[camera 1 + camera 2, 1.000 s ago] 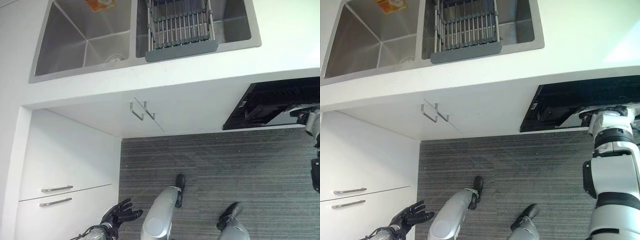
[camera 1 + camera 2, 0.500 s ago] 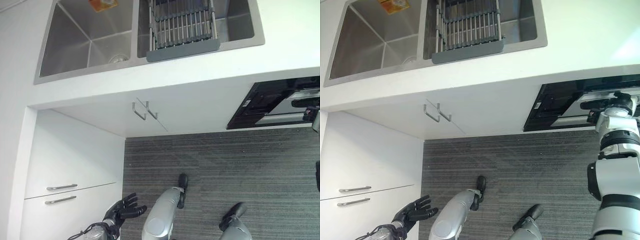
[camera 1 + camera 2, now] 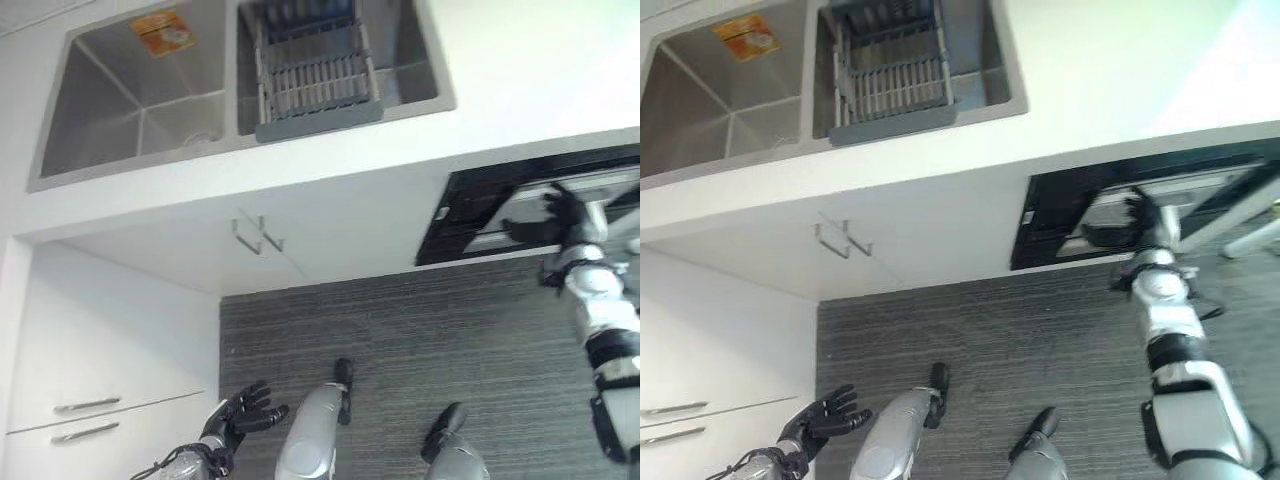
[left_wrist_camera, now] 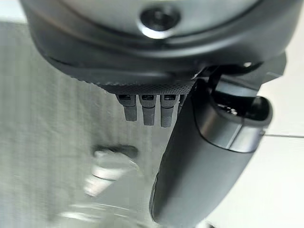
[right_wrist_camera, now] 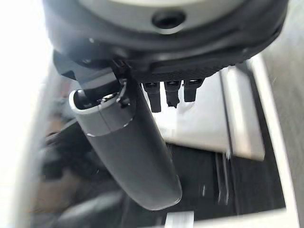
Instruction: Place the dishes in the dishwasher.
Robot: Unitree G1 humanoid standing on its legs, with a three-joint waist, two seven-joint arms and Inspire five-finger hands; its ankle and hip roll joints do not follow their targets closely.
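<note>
no dishes can be made out from the head views; the grey wire dish rack with its dark front lip (image 3: 315, 85) sits across the right basin of the stainless double sink (image 3: 130, 110), and whether anything stands in it cannot be told. an orange sticker (image 3: 163, 32) shows on the left basin's wall.

the dishwasher, a black opening under the white table with a pale panel or rack edge drawn partway out (image 3: 520, 205), lies well right of the sink. right hand (image 3: 565, 210) is up at that pale edge, likely there to work the machine open or closed for loading; which of the two the scene does not settle. its wrist view shows fingers (image 5: 166, 95) straight, holding nothing.

left hand (image 3: 240, 415) hangs low beside the white drawer fronts (image 3: 100, 340), fingers spread wide and empty, probably parked out of the way.

against a second ago: the whole view has swung, so the camera moved. the right arm has reached further in; the hand then showed just at the view's right edge, now it sits on the pale edge. left hand much the same.
</note>
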